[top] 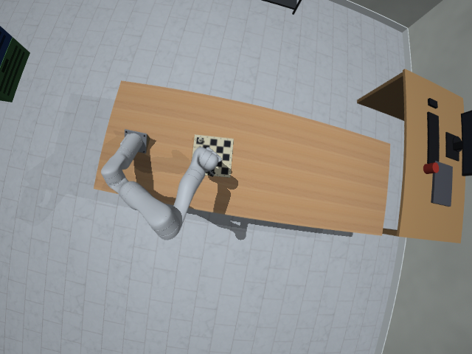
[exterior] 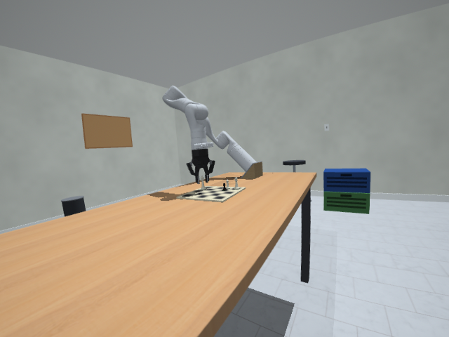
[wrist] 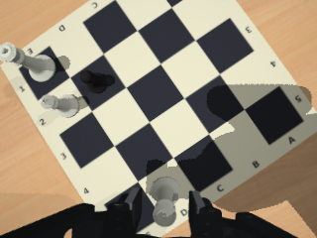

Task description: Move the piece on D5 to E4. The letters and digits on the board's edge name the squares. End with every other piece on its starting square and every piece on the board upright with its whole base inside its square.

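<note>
In the wrist view the tool is hanging straight down over the board's 6 o'clock corner, its two dark fingers spread and standing either side of the white pawn on D5, with a thin gap showing at each side, so it is gripping nothing yet. The pawn is standing upright on its light square, pale grey-white with a round head over a flared base, partly sitting in the arm's shadow, which is covering the board's 4 to 6 o'clock part. D5 is lying on the rank-5 edge, so the wooden worktop is starting right beyond the pawn towards 5 o'clock. E4, the light square touching D5 corner to corner at about 10 o'clock from the pawn, is lying open, as are the squares around it. The other pieces are standing well apart, clustered at the 10 o'clock corner: a tall white piece on E1, a smaller white one on E2 and a black pawn on D2, all upright. From the exterior view the tool is reaching down to the pawn's head, with the long worktop stretching wide around the board.
</note>
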`<action>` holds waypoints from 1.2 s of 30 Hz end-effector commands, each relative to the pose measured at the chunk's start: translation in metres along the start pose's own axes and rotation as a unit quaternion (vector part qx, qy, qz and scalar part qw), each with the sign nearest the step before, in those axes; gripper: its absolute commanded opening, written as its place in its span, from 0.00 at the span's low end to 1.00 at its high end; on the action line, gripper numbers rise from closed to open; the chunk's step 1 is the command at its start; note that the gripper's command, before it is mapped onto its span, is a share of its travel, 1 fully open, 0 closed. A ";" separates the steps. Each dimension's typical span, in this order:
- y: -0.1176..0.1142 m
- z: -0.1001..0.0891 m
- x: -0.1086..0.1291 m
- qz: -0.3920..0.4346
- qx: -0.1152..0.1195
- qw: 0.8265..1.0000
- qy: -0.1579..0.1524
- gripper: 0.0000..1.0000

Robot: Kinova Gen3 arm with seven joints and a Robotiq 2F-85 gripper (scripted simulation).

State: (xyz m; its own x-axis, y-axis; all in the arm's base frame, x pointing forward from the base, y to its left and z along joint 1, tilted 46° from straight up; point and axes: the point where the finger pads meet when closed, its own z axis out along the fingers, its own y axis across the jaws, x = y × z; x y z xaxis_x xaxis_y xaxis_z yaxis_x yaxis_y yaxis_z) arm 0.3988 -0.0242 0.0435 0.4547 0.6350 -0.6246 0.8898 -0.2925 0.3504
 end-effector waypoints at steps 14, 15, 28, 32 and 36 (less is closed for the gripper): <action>0.000 -0.001 0.000 0.000 -0.001 1.000 0.001 0.00; 0.000 -0.001 0.000 0.000 -0.001 1.000 0.001 0.00; 0.000 -0.001 0.000 0.000 -0.001 1.000 0.001 0.00; 0.000 -0.001 0.000 0.000 -0.001 1.000 0.001 0.00; 0.000 -0.001 0.000 0.000 -0.001 1.000 0.001 0.00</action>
State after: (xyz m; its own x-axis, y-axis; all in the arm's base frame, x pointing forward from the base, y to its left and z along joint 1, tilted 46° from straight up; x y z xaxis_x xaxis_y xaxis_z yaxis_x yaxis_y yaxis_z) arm 0.3988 -0.0239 0.0437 0.4546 0.6349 -0.6247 0.8898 -0.2925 0.3503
